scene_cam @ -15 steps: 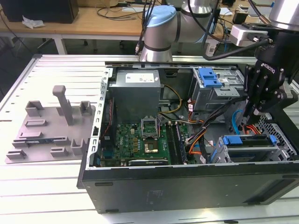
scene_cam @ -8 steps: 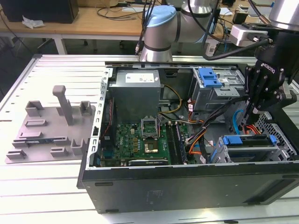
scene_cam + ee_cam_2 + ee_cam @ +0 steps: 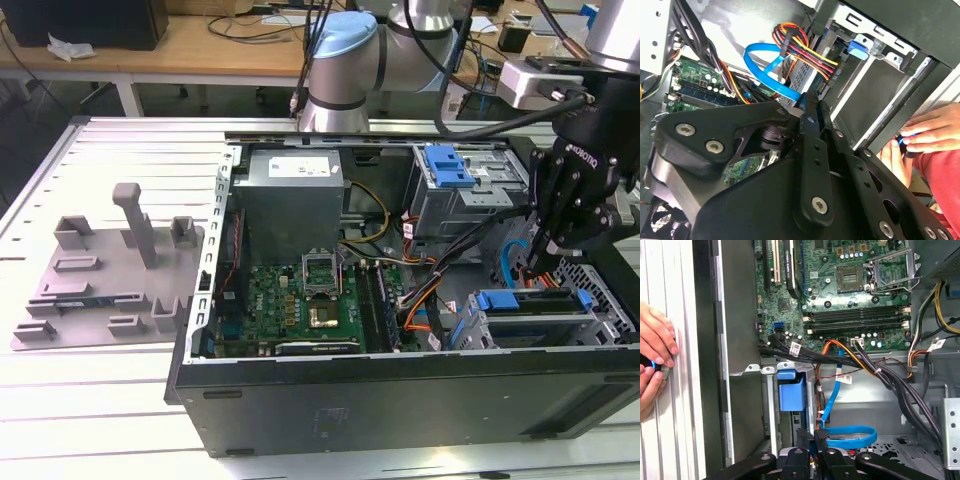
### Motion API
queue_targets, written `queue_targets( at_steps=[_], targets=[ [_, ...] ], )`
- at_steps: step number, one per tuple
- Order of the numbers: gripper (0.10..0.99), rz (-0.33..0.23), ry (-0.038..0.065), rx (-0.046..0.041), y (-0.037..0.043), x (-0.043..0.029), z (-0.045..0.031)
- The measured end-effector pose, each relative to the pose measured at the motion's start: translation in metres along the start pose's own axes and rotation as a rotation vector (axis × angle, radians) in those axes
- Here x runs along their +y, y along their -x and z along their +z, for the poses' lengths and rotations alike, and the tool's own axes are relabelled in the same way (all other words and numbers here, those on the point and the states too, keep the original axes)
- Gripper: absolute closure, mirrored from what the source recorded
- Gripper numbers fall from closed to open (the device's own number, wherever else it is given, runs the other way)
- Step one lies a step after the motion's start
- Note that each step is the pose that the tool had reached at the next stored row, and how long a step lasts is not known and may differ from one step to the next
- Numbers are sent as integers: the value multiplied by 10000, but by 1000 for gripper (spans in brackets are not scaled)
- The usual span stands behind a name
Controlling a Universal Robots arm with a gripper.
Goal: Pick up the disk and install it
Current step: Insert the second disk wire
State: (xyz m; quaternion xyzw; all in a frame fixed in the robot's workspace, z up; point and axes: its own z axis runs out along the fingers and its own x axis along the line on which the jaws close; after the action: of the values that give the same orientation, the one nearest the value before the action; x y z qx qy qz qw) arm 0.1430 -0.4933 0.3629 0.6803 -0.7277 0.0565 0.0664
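Claw (image 3: 548, 262) above drive cage (image 3: 535, 320), fingertips visible near cables.

PC case (image 3: 400, 395), grey fixture (image 3: 105, 275) on slatted table (image 3: 90, 400)

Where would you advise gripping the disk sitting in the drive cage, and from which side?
Probably its blue carrier frame end, approached from above through the case's open side: the disk lies in the cage, whose walls cover its other edges.

Lab: cable-strewn benches (image 3: 200, 45), robot arm (image 3: 345, 60)
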Motion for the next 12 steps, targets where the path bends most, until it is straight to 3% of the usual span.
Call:
queue_targets(
  at_steps=[2, 5, 12],
  targets=[
    [925, -3, 9, -141, -74, -5, 16],
    [925, -4, 16, -240, -139, -10, 41],
    [925, -8, 16, -259, -141, -10, 52]
  ],
)
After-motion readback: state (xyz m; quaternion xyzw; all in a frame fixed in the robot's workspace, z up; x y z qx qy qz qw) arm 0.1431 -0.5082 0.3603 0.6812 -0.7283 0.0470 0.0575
